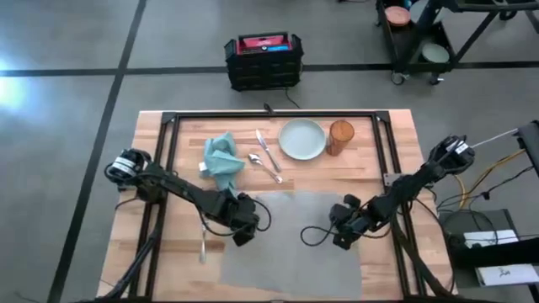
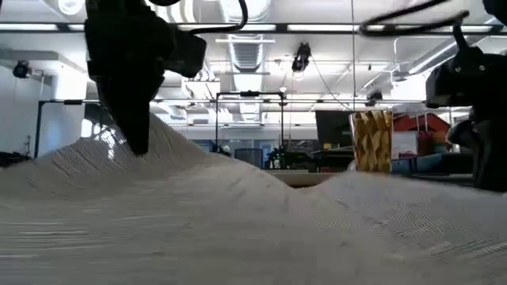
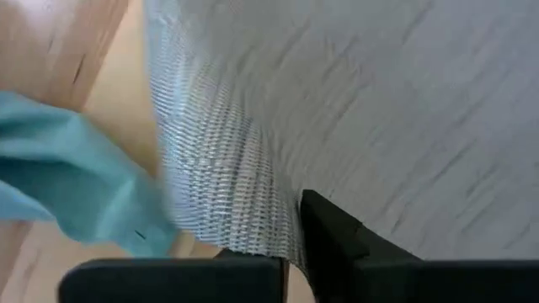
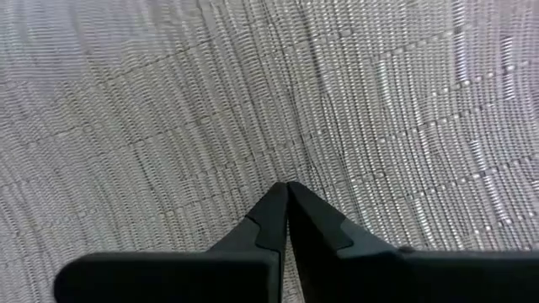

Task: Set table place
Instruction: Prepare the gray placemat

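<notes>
High view: the table (image 1: 152,135), a light butcher-block top under a black frame, carries the grey woven placemat (image 1: 290,252) on its near half. The left gripper (image 1: 244,229) is at the placemat's left edge and the right gripper (image 1: 344,237) at its right edge. Along the far side lie a crumpled teal napkin (image 1: 222,160), a spoon (image 1: 266,167), a knife (image 1: 268,149), a pale round plate (image 1: 302,139) and an amber glass (image 1: 340,137) just beside the plate. A fork (image 1: 203,241) lies on bare wood near the placemat's left edge. Beyond the table a black crate (image 1: 264,61) with a red top stands on the grey floor; any lettering on it is too small to read.

Low view: here the placemat shows as lifted, rising in a ridge toward the left arm's gripper, dipping in the middle, and rising again at the right. The ribbed amber glass stands behind the dip.

Left wrist view: the left gripper's dark fingers (image 3: 333,240) are clamped on the placemat's raised edge, with the teal napkin just beside it on the wood.

Right wrist view: the right gripper's fingers (image 4: 265,223) meet tip to tip, pinching a fold of the weave that fills the whole view.
</notes>
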You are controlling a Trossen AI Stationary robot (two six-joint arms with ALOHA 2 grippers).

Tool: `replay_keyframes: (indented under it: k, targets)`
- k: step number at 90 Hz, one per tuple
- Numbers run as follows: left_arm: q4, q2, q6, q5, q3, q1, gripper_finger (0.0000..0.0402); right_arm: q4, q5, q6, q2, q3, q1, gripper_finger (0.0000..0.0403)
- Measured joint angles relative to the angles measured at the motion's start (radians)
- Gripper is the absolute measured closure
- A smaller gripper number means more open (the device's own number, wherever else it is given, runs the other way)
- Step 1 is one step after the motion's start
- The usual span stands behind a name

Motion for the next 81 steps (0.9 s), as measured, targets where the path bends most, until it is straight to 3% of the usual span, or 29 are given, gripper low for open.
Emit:
replay_keyframes:
  k: [21,32,42,62,81]
  targets:
    - [-0.184,-0.008,-0.075,0.011,0.013,0.023,0.0261,-0.056,0.008,0.085,-0.035,-0.001,0.0,0.0372]
    - [-0.157,-0.038,-0.089,-0.038,0.048,0.021,0.0224,-0.044,-0.022,0.086,-0.038,-0.001,0.0,0.0335]
    - [-0.001,-0.062,-0.029,-0.071,0.038,-0.01,0.0204,-0.03,-0.069,0.057,-0.046,-0.001,0.0,0.0296]
    - [0.551,-0.018,0.115,-0.049,-0.125,-0.05,0.02,0.127,-0.076,-0.059,-0.04,-0.001,0.005,0.0244]
    - [0.598,0.054,0.026,0.002,-0.237,-0.06,0.0222,0.132,-0.052,-0.15,0.036,0.006,0.003,0.0229]
